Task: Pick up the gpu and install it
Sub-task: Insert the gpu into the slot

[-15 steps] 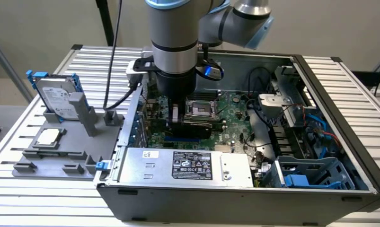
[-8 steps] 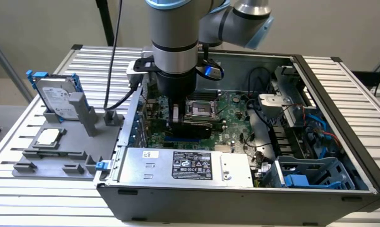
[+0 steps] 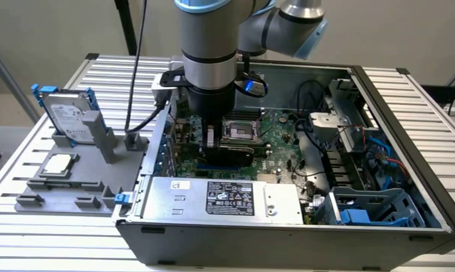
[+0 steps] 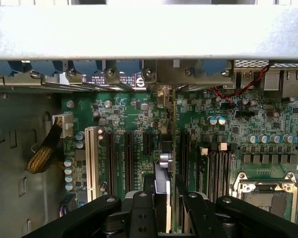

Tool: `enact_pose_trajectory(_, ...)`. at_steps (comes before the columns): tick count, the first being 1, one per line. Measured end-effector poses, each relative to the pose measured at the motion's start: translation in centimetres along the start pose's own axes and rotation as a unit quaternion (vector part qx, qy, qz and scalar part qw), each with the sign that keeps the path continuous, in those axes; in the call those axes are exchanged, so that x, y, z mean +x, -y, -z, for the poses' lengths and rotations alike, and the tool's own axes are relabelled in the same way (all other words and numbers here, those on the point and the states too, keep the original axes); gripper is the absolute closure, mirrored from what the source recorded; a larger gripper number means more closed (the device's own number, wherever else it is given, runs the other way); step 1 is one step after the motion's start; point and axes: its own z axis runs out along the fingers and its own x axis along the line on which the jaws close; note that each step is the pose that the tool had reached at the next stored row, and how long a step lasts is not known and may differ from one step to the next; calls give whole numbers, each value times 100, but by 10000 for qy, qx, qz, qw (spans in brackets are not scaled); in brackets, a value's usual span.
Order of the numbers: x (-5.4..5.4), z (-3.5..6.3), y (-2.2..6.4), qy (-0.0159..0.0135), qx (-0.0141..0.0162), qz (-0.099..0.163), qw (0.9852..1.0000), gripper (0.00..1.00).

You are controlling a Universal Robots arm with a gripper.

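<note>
Tool (image 4: 168, 208) clenched on gpu (image 4: 164, 183), card edge-on above motherboard (image 4: 124, 106) slots, tight between neighbouring slots, near case (image 3: 408, 107) rear wall.

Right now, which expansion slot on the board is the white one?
The long slot at the row's end, beside the yellow braided cable, farthest from the gpu; the rest are black.

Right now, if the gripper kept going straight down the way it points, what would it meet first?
Probably the motherboard: the gripper holds the gpu edge-on above a black expansion slot, so the card's lower edge would likely touch there first. Depth is unclear.
</note>
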Motion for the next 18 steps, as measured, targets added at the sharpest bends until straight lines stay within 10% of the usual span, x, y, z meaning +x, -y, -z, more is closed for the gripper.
enact_pose_trajectory(18, -8, -18, 0, -1, -27, 6, 10000, 73)
